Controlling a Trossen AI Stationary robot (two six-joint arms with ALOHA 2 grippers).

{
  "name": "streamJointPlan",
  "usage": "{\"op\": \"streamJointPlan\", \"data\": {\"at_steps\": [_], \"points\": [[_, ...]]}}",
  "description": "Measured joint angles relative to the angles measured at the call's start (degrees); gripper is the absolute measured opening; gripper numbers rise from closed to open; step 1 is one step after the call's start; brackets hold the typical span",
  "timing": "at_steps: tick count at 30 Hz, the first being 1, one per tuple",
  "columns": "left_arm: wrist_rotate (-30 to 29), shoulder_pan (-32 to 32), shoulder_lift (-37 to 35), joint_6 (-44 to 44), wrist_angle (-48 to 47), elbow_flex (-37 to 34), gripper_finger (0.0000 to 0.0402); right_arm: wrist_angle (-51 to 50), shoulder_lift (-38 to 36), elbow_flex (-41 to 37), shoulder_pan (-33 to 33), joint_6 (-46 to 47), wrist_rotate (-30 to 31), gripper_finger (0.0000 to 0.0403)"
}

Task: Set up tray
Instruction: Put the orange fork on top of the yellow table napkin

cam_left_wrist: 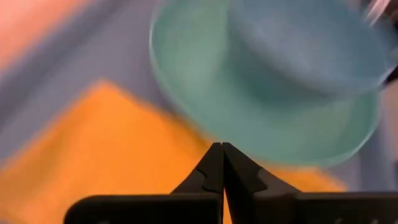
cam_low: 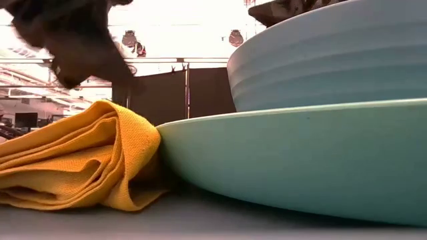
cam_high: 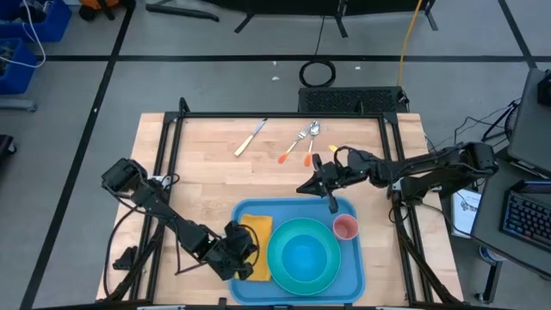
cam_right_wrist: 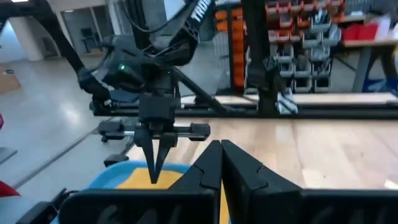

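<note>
At the near left, the left gripper [cam_high: 245, 250] is held over the yellow napkin [cam_high: 258, 245], fingers together on nothing. The blue tray [cam_high: 344, 275] lies at the near middle; it is judged stiff, light and slippery, best taken by its raised rim. The right gripper [cam_high: 308, 187], fingers together, hangs at its far edge.

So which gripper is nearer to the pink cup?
The right. The right gripper hangs just beside the pink cup, at the tray's far edge; the left gripper is over the napkin, across the plate.

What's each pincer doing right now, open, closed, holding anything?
Left pincer: closed, empty, over the yellow napkin on the tray.
Right pincer: closed, empty, over the tray's far edge.
</note>
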Motion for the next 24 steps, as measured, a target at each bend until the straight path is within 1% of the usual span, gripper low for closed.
{"op": "streamJointPlan", "data": {"at_steps": [3, 6, 9, 12, 14, 17, 21, 22, 24], "points": [[-2.6, -0.1, -1.6, 5.8, 3.9, 0.1, 0.0001, -0.2, -3.4, 0.0, 0.0, -1.4, 0.0, 0.0000], [-3.0, -0.3, -3.3, 12.4, 7.8, 0.0, 0.0001, -2.8, -7.7, 0.0, 0.0, -1.4, 0.2, 0.0000], [-3.0, -0.1, -5.5, 18.2, 9.1, 0.0, 0.0001, -5.8, -11.8, 0.0, 0.4, -1.5, 3.0, 0.0000], [-2.9, 1.0, -7.4, 22.4, 10.5, -0.5, 0.0001, -9.4, -15.4, 0.0, 1.5, -3.8, 6.2, 0.0000], [-2.8, 1.8, -9.1, 24.9, 13.0, -1.7, 0.0001, -11.9, -17.7, 0.0, 2.2, -5.1, 6.3, 0.0000], [-1.6, 2.6, -12.0, 28.2, 17.6, -4.7, 0.0001, -12.6, -21.2, -0.3, 4.1, -6.1, 8.1, 0.0000], [-1.1, 3.3, -16.6, 32.5, 26.7, -10.5, 0.0001, -11.5, -27.1, -3.8, 6.8, -10.6, 14.7, 0.0000], [-0.9, 3.4, -17.7, 33.2, 29.4, -12.2, 0.0001, -10.8, -28.9, -5.1, 7.2, -10.1, 15.6, 0.0000], [-0.2, 3.6, -20.0, 33.8, 31.8, -15.5, 0.0001, -9.2, -32.3, -7.3, 7.4, -7.1, 15.8, 0.0000]]}}
